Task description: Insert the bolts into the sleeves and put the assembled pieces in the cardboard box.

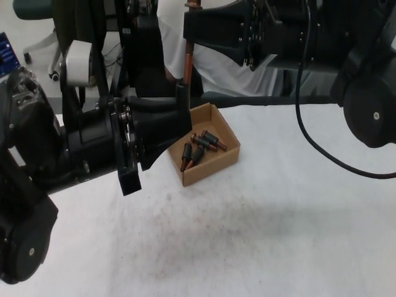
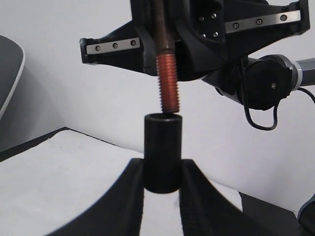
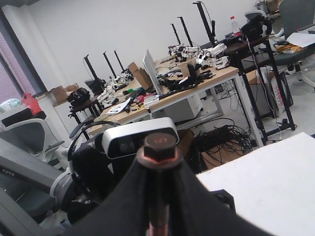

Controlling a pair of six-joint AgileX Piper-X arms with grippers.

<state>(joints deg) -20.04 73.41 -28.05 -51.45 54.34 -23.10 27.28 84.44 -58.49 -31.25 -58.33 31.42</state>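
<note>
1. Bench (image 1: 266, 241): a white cloth surface with faint dark speckling that filled the lower half of the high view.

2. Left gripper (image 2: 162, 174): on the black arm that entered the high view from the left edge and ended left of centre. Its two black fingers were clamped on item 3.

3. Sleeve (image 2: 162, 147): a black cylinder, held upright with its open mouth upward, raised off the bench. In the high view it was just left of the box.

4. Cardboard box (image 1: 213, 166): brown and open-topped, standing on the bench at the centre of the high view. It held several assembled pieces (image 1: 204, 143), which were dark sleeves with copper ends, lying on their sides in a loose cluster.

5. Bolt (image 2: 167, 83): copper-coloured, with a plain shank above and thread below, hanging upright directly over the sleeve. Its threaded tip was at the sleeve's mouth; whether it had entered could not be told. Its hexagonal head showed in the right wrist view.

6. Right gripper (image 3: 158, 172): on the arm that came in from the upper right of the high view. Its fingers were pinched on the bolt's shank just under the head.

7. Writing: a blue screen (image 1: 5, 54) at the upper left edge of the high view carried marks too small to read. A grey arm link (image 3: 19, 173) bore a short line of lettering.
</note>
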